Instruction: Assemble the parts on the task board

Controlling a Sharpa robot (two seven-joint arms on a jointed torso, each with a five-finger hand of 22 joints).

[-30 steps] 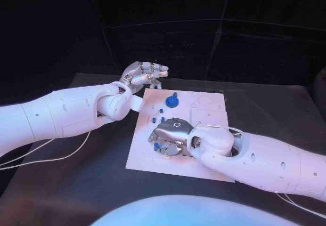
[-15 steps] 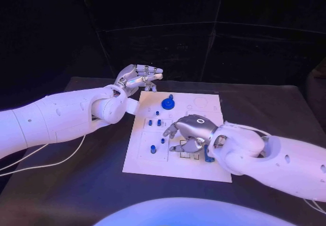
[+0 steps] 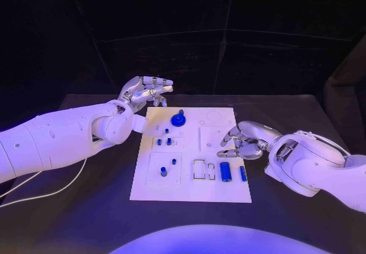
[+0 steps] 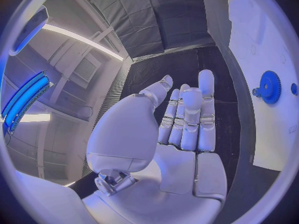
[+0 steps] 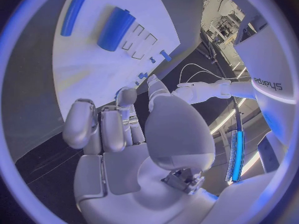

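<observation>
The board (image 3: 191,182) lies flat in the middle of the dark worktop (image 3: 84,211). The left hand (image 3: 145,89) hovers above the worktop just beyond the board's far left corner, its fingers loosely curled and apart, grasping nothing; the left wrist view shows the palm (image 4: 181,149) bare. The right hand (image 3: 245,140) hangs over the board's right edge, fingers bent but spread, also with nothing in it.

A blue gear (image 3: 177,120) stands near the board's far edge, close to the left hand, and it also shows in the left wrist view (image 4: 269,86). Several small blue pegs (image 3: 163,141) stand in the board's left half, with another peg (image 3: 163,171) nearer the robot. A thick blue cylinder (image 3: 226,171) and a thinner blue rod (image 3: 243,173) lie side by side on the near right part of the board, just below the right hand; the right wrist view shows the cylinder (image 5: 115,28) and the rod (image 5: 73,13) apart from each other.
</observation>
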